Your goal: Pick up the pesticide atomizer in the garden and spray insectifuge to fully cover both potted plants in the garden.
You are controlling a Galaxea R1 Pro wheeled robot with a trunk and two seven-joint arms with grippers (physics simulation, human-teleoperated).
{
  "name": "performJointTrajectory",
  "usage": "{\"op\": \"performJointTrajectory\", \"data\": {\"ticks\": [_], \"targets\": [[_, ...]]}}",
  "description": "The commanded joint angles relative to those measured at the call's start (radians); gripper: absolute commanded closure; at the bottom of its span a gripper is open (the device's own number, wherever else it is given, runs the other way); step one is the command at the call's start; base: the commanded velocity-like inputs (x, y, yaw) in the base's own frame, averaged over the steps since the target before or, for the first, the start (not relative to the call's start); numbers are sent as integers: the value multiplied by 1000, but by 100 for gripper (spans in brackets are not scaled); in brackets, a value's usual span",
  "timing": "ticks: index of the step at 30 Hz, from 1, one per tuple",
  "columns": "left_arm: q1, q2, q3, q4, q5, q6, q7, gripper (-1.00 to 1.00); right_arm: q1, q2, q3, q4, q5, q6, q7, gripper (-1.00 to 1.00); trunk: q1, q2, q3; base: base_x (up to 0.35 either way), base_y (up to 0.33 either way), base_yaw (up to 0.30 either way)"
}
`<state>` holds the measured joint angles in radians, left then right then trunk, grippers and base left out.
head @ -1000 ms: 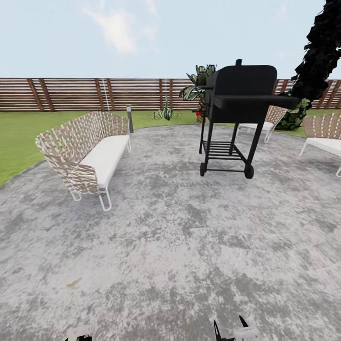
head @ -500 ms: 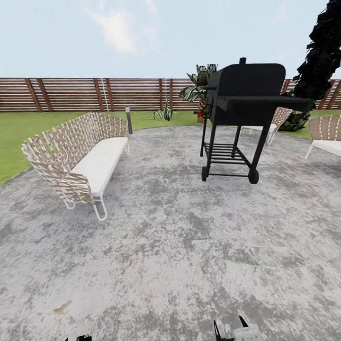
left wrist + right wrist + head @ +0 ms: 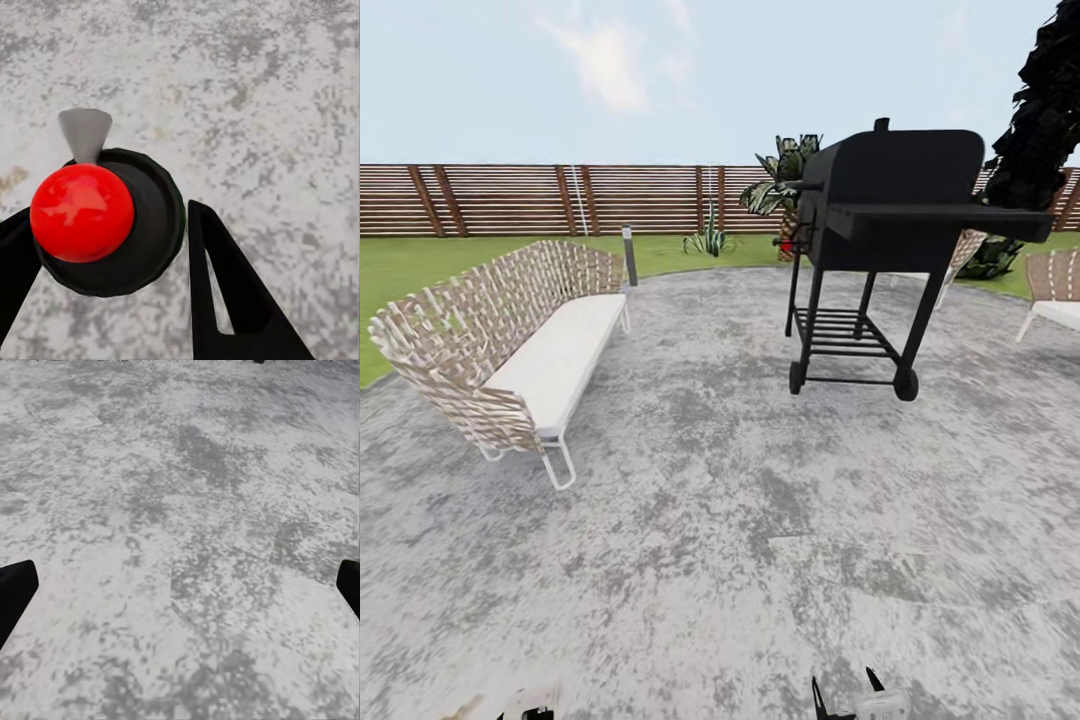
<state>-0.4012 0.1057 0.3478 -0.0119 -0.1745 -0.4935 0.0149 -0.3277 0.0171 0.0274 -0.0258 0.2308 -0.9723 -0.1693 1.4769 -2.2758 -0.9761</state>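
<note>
The left gripper (image 3: 105, 216) is closed on what seems to be the pesticide atomizer (image 3: 154, 225), a round black body with a glossy red ball and a grey tapered nozzle. It is judged light, rigid and slippery, best held round the body. The right gripper (image 3: 180, 585) is spread wide and empty over the mottled patio (image 3: 740, 520). A spiky potted plant (image 3: 710, 240) is seen far off.

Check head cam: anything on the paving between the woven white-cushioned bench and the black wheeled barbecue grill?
No. In the head view, only bare mottled grey paving lies between the woven white-cushioned bench and the black wheeled barbecue grill.
</note>
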Motion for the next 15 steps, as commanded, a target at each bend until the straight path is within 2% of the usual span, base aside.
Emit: {"op": "performJointTrajectory", "data": {"ticks": [1,15], "targets": [[-1,0,8,1,-10,-4,2,100,-1,-1,2,1,8,0,-12,-100,0,0,-1,340,0,0],[-1,0,8,1,-10,-4,2,100,-1,0,2,1,7,1,-12,-100,0,0,-1,340,0,0]]}}
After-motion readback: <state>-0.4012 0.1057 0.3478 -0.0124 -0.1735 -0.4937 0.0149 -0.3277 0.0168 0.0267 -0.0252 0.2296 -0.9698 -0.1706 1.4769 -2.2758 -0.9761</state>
